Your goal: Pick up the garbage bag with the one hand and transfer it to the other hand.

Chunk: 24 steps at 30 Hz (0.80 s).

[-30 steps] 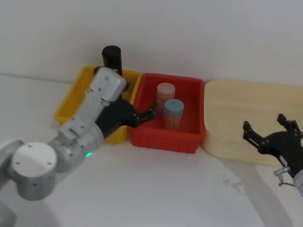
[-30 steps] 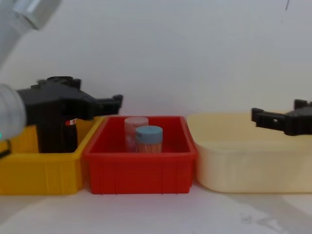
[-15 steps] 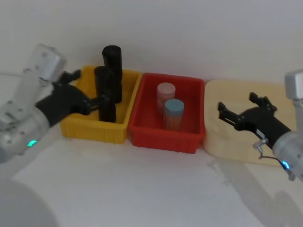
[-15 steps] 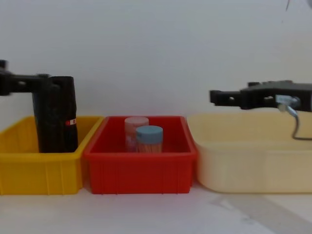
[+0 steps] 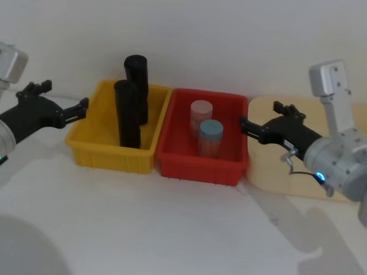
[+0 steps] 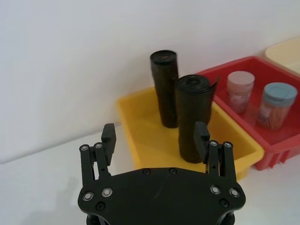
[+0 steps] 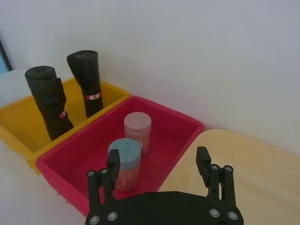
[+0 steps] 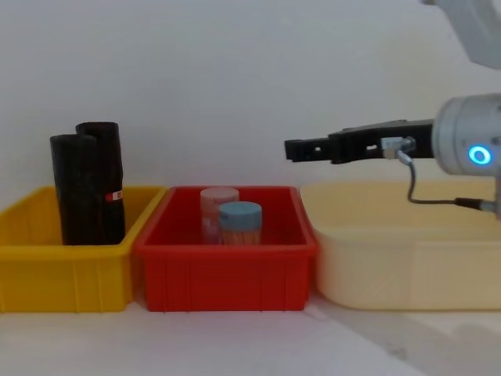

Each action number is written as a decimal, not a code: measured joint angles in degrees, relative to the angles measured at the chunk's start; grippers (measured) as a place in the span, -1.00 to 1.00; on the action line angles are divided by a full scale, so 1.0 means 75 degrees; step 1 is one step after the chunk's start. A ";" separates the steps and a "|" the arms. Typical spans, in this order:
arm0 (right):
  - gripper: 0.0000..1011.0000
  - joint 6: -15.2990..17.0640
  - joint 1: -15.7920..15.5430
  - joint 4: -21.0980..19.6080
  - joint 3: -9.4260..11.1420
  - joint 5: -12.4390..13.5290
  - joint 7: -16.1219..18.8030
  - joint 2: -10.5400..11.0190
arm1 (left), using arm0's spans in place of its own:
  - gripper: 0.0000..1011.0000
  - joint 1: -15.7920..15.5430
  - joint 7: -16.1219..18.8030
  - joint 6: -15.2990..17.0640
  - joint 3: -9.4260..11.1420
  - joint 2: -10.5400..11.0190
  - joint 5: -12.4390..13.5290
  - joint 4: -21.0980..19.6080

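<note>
Two black rolls stand upright in the yellow bin point(image 5: 92, 156). The nearer one, the garbage bag point(image 5: 127, 117) point(image 6: 193, 117) point(image 8: 72, 192), has a loose flap at its top. The roll behind it point(image 5: 136, 86) point(image 7: 87, 82) carries a red-and-white mark. My left gripper point(image 5: 64, 96) point(image 6: 155, 136), on the green-ringed arm, hovers open to the left of the bin, apart from both rolls. On the blue-ringed arm, my right gripper point(image 5: 261, 114) point(image 7: 158, 159) point(image 8: 301, 149) is open and empty above the red bin's right edge.
The red bin point(image 5: 200, 171) in the middle holds a pink-lidded jar point(image 5: 200, 110) and a blue-lidded jar point(image 5: 210, 136). A cream tray point(image 5: 265, 167) lies to its right. The wall stands close behind the bins. White tabletop stretches in front.
My left gripper has drawn back leftwards, away from the rolls and past the yellow bin. My right gripper has swung left from over the cream tray to the red bin's edge.
</note>
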 joint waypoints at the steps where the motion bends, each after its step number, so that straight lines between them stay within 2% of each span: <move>1: 0.98 0.0028 0.0042 0.0044 -0.0023 -0.0008 0.0016 -0.0023 | 0.98 -0.0028 -0.0028 0.0005 -0.0005 0.0000 -0.0029 0.0056; 11: 0.98 0.0181 0.0421 0.0424 -0.0197 -0.0078 0.0156 -0.0242 | 0.98 -0.0509 -0.0638 -0.0023 0.0122 -0.0039 -0.0335 0.0833; 24: 0.98 0.0177 0.0623 0.0525 -0.0363 -0.0084 0.0338 -0.0338 | 0.98 -0.1224 -0.1819 -0.0332 0.0637 -0.0151 -0.0739 0.1745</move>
